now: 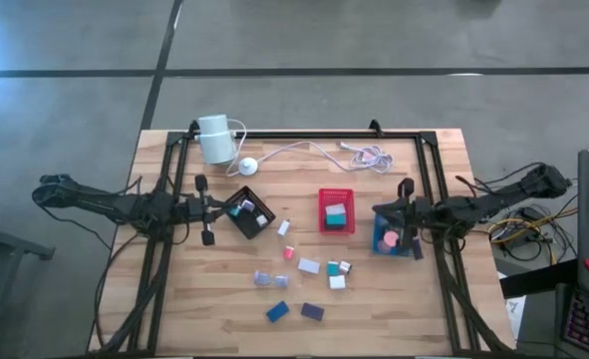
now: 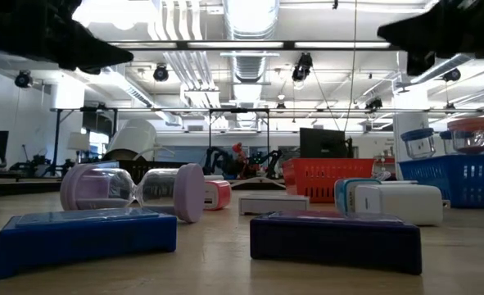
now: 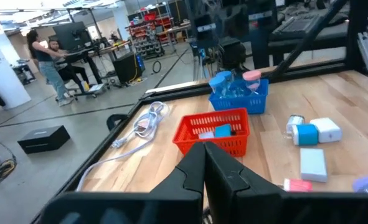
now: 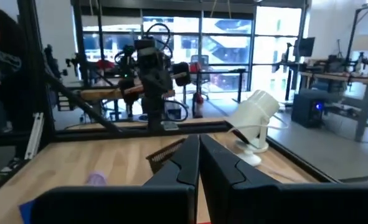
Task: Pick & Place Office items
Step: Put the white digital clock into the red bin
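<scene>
Several small office items lie loose on the wooden table's near middle: a blue block [image 1: 278, 312], a dark purple block [image 1: 312, 312], white blocks [image 1: 309, 266], a pink piece [image 1: 288, 252] and clear purple cylinders [image 1: 262, 278]. More pieces sit in the black tray [image 1: 249, 214], the red tray [image 1: 337, 210] and the blue tray [image 1: 396, 242]. My left gripper [image 1: 222, 209] is shut and level, just left of the black tray. My right gripper [image 1: 386, 212] is shut and level, above the blue tray's far left part. Both wrist views show the fingers closed together [image 3: 203, 171] [image 4: 199, 165], holding nothing.
A white cylinder [image 1: 214, 138] lies at the far left of the table, its white cable [image 1: 319, 152] trailing along the far edge. Black frame rails [image 1: 429, 170] border the work area. People sit in the room beyond the table [image 3: 47, 53].
</scene>
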`<act>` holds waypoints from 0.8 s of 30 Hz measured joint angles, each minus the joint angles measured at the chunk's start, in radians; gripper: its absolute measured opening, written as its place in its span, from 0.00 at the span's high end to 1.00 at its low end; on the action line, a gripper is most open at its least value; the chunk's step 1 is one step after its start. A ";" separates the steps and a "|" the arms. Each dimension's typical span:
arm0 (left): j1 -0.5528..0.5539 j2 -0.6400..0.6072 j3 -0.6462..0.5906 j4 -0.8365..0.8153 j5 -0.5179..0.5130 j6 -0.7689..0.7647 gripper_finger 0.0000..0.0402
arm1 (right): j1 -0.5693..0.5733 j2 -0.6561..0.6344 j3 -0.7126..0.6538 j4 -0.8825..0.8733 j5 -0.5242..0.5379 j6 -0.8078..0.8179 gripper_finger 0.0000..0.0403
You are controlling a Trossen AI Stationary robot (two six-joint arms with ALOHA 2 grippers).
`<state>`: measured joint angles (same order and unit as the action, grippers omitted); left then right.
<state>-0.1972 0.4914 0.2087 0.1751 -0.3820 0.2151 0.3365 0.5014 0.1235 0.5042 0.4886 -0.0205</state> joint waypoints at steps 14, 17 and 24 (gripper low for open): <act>0.073 0.377 0.069 0.434 0.438 -0.035 0.99 | -0.432 -0.074 -0.094 0.000 -0.434 0.155 0.98; 0.073 0.427 0.083 0.450 0.388 -0.041 0.97 | -0.431 -0.077 -0.089 0.004 -0.438 0.183 0.98; 0.073 0.473 0.129 0.403 0.325 -0.179 0.99 | -0.431 -0.075 -0.062 -0.006 -0.438 0.118 0.98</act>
<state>-0.1242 0.9643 0.3381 0.5780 -0.0574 0.0362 -0.0944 0.4268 0.0613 0.4984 0.0502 0.0975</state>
